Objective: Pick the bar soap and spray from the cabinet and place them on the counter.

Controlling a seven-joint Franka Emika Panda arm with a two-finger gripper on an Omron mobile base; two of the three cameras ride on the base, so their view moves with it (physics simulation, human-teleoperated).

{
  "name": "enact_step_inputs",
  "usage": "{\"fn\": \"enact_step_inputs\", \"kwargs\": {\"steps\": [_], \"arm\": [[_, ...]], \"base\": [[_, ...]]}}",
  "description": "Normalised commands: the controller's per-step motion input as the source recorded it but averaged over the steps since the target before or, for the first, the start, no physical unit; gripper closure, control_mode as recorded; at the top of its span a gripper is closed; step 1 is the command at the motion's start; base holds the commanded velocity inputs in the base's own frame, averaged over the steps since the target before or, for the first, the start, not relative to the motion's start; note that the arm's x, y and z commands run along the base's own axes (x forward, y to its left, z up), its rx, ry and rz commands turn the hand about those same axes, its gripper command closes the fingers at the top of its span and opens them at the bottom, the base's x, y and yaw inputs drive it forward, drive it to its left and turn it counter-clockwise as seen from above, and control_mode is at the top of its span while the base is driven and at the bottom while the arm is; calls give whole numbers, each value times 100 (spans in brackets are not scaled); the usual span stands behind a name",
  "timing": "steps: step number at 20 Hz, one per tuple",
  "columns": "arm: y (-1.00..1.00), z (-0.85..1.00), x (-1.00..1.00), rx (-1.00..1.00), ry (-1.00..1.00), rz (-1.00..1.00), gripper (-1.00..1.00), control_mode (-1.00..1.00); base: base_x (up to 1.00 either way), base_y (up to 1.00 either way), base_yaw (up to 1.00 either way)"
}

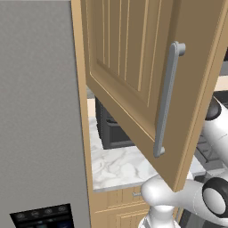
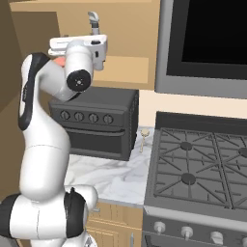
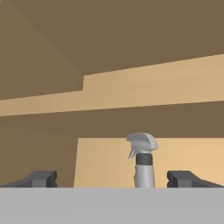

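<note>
The cabinet door [image 1: 129,67] with its grey bar handle [image 1: 167,98] hangs swung open toward me. Inside the cabinet [image 2: 125,29] the grey spray [image 3: 142,162] stands upright on the shelf, its trigger head [image 2: 93,21] rising above my hand [image 2: 79,45]. My gripper [image 3: 113,179] is open and points into the cabinet. The spray is farther in, between the fingertips [image 3: 41,178] and a little right of centre, untouched. A small pink-red patch [image 2: 60,61] peeks from behind my arm at the shelf edge; whether it is the bar soap I cannot tell. The white marble counter [image 2: 113,178] lies below.
A dark toaster oven [image 2: 96,120] sits on the counter under the cabinet, with a small brass thing [image 2: 144,137] beside it. The stove top [image 2: 198,164] lies to the right under a microwave [image 2: 207,43]. A grey fridge [image 1: 40,111] stands at the left.
</note>
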Motion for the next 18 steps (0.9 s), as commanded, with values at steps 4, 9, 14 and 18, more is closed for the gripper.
{"fn": "enact_step_inputs", "kwargs": {"steps": [4, 9, 14, 18], "arm": [[0, 0, 21, 0, 0, 2, -100, -100], [0, 4, 15, 0, 0, 0, -100, -100], [0, 3, 14, 0, 0, 0, -100, -100], [0, 3, 17, 0, 0, 0, -100, -100]], "base": [[0, 0, 0], [0, 0, 0], [0, 0, 0], [0, 0, 0]]}}
